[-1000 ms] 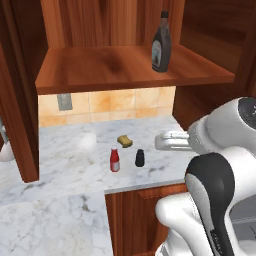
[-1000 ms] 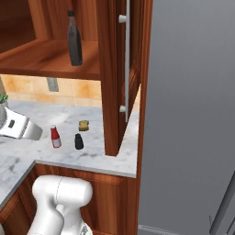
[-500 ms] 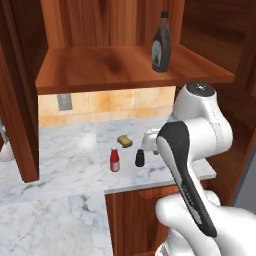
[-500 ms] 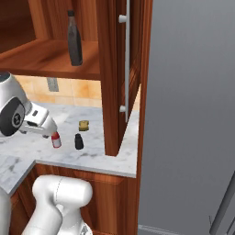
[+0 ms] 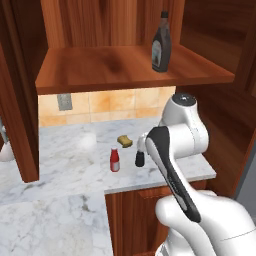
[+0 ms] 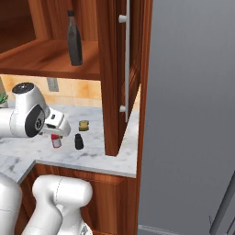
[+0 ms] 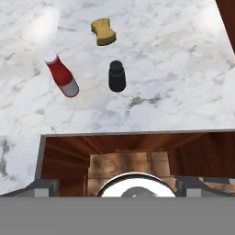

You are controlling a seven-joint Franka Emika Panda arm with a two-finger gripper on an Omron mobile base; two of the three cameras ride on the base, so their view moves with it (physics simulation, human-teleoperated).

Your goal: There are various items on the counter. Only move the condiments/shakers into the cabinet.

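Observation:
The dark brown sauce bottle point(image 5: 161, 42) point(image 6: 74, 39) stands upright on the cabinet shelf point(image 5: 100, 67). On the marble counter point(image 5: 65, 165) stand the small red white-capped bottle point(image 5: 115, 160) point(image 7: 62, 77) and, just right of it, the black shaker point(image 5: 139, 159) point(image 6: 79, 142) point(image 7: 116, 75). The yellow-brown sponge point(image 5: 124, 141) point(image 7: 103, 31) lies behind them. My gripper point(image 6: 59, 130) point(image 7: 118, 184) hovers over the counter's front edge, short of both small items. Its fingertips point(image 7: 45, 185) stand wide apart, open, with nothing between them.
The open cabinet door point(image 6: 120, 69) with a white bar handle hangs right of the shaker. Another door panel point(image 5: 20, 110) reaches down to the counter on the left. A wall outlet point(image 5: 63, 101) sits on the tiles. A tall grey panel point(image 6: 193, 114) stands to the right.
The arm has swung up and in from the side. The hand has moved over the counter's front edge toward the red bottle and black shaker. The items stayed put.

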